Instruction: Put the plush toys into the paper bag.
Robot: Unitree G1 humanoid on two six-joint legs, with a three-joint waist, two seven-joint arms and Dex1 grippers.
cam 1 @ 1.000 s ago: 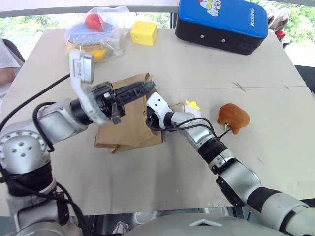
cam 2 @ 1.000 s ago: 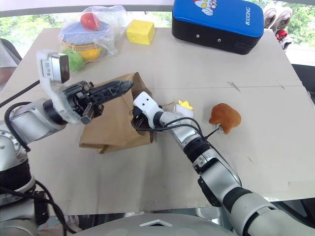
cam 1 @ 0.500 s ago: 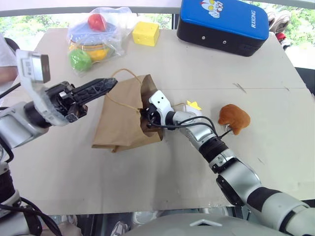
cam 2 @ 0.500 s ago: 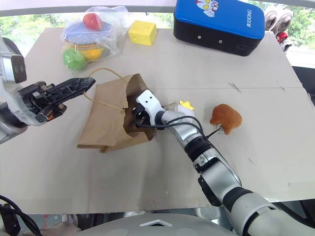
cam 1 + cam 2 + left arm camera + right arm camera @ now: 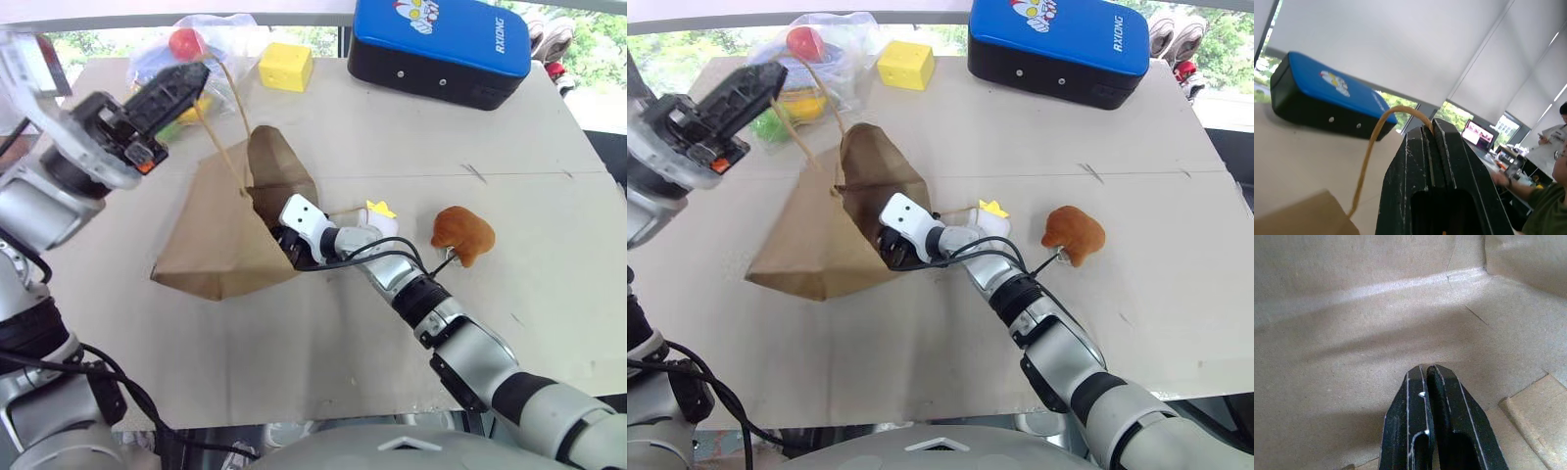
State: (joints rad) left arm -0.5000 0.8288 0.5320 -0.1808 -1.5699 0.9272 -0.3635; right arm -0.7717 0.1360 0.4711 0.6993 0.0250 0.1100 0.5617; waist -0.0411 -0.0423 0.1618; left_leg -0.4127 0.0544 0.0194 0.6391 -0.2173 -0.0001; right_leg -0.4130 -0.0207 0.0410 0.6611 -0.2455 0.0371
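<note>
The brown paper bag (image 5: 211, 245) lies on the table with its mouth pulled up and open. My left gripper (image 5: 188, 76) is raised above it, shut on one twisted handle (image 5: 1370, 156). My right gripper (image 5: 1426, 369) reaches into the bag's mouth, shut with nothing between its fingers, brown paper all around it. The white plush toy with a yellow crown (image 5: 381, 211) lies just behind my right forearm, partly hidden. To the right of it, the brown fuzzy plush toy (image 5: 463, 235) sits on the table, apart from both grippers.
A yellow cheese block (image 5: 285, 66) and a clear plastic bag of colourful toys (image 5: 186, 44) stand at the table's far left. A blue and black case (image 5: 441, 49) lies at the far right. A person (image 5: 1547, 196) sits in the room beyond the table.
My left gripper has risen and swung left with the handle, lifting the bag's upper side and opening its mouth. My right gripper has stayed at the mouth.
</note>
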